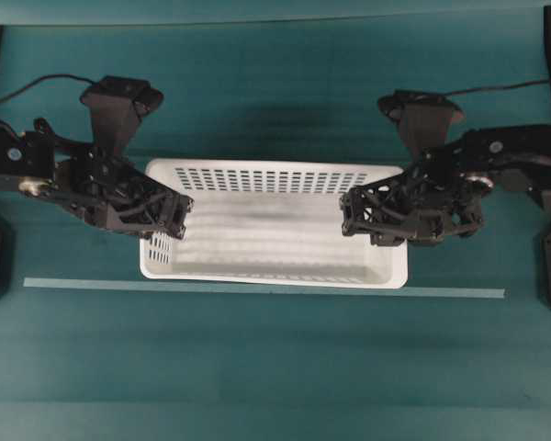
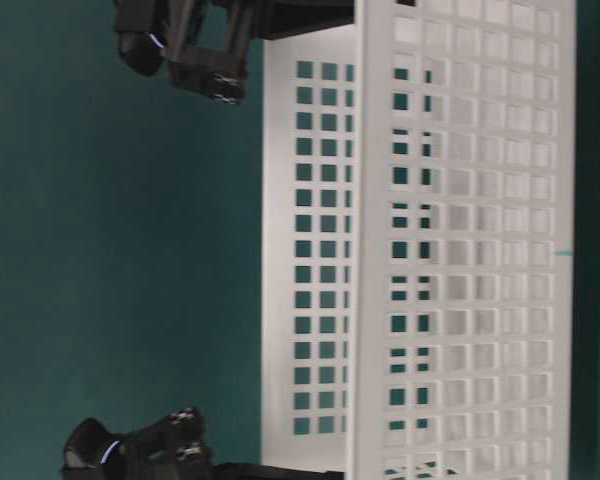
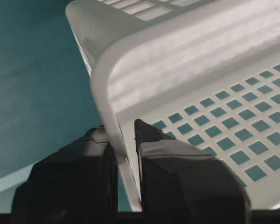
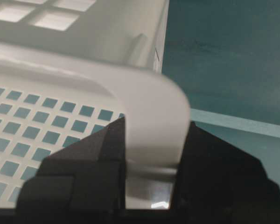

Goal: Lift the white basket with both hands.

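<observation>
The large rectangular white plastic basket (image 1: 275, 225) with perforated walls sits between the two black arms over the teal counter (image 1: 275, 367), just behind a pale strip of tape (image 1: 257, 288). The left end effector (image 3: 126, 163) is clenched on the basket's left short rim, and the right end effector (image 4: 151, 158) grasps the opposite short rim.
</observation>
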### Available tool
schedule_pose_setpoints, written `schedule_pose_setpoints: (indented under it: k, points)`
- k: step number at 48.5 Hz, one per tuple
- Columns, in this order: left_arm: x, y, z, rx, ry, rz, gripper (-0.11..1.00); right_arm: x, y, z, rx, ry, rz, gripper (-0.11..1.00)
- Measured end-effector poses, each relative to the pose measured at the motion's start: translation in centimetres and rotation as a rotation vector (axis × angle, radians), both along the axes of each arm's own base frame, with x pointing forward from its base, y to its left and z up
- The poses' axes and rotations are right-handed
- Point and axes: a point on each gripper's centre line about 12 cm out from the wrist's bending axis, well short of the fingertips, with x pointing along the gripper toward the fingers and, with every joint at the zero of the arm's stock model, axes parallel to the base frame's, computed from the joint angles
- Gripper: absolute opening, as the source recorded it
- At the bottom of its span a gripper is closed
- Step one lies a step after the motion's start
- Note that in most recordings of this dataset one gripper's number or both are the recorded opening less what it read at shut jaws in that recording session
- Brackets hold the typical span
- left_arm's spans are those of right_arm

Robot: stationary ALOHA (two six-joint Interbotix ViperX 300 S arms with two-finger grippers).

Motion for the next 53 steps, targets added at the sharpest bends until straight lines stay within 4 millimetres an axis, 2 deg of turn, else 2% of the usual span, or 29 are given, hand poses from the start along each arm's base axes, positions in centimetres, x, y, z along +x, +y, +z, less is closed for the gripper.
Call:
schedule_pose_setpoints:
  k: [10, 24, 53]
  points:
    - [0.4, -0.3, -0.9, -0.01, 0.016, 0.005, 0.04, -0.1, 0.0, -0.6, 0.003, 0.017, -0.001, 0.2]
    - [0.5, -1.0, -1.3, -0.012, 0.02, -0.014, 0.04, -0.3, 0.3, -1.3, 0.008, 0.027, -0.001, 0.2]
    - [0.5, -1.0, -2.0, -0.011, 0.005, -0.015, 0.04, -0.3, 0.2, -2.2, 0.008, 0.012, -0.012, 0.2]
